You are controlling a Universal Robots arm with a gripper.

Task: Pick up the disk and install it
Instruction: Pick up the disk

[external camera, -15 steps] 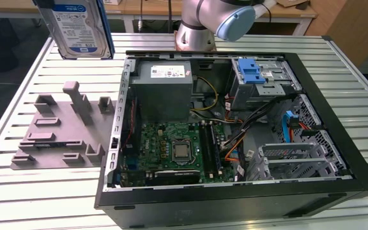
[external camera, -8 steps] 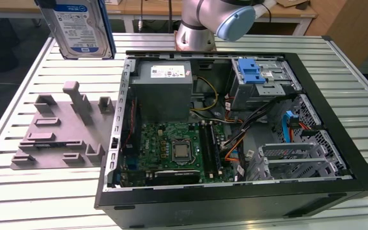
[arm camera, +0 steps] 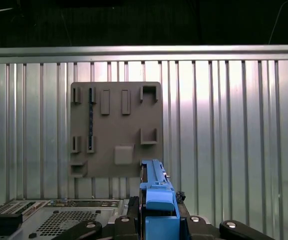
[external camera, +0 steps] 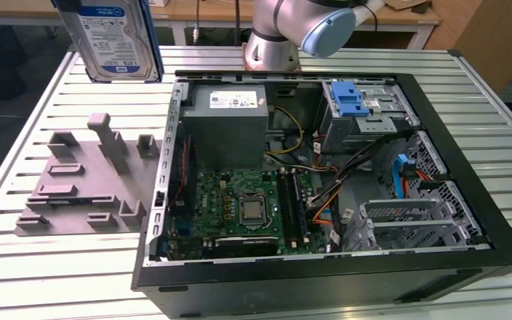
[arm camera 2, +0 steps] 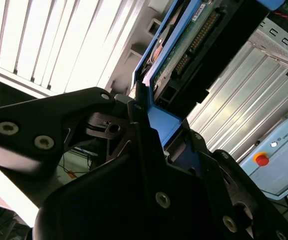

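Hanging upright, silver disk [external camera: 114,67], blue-and-white label [external camera: 109,30], blue carrier frame [external camera: 153,47]

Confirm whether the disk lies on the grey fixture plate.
No, the disk is up in the air, well clear of the grey fixture plate.

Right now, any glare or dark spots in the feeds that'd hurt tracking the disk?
Exterior view: even light, the disk clear though cropped by the top edge. Second wrist view: the table slats blow out to white, the tool is near-black, the disk's underside shaded. First wrist view: soft glare band on the slats, black beyond the table, the disk's blue edge well lit.
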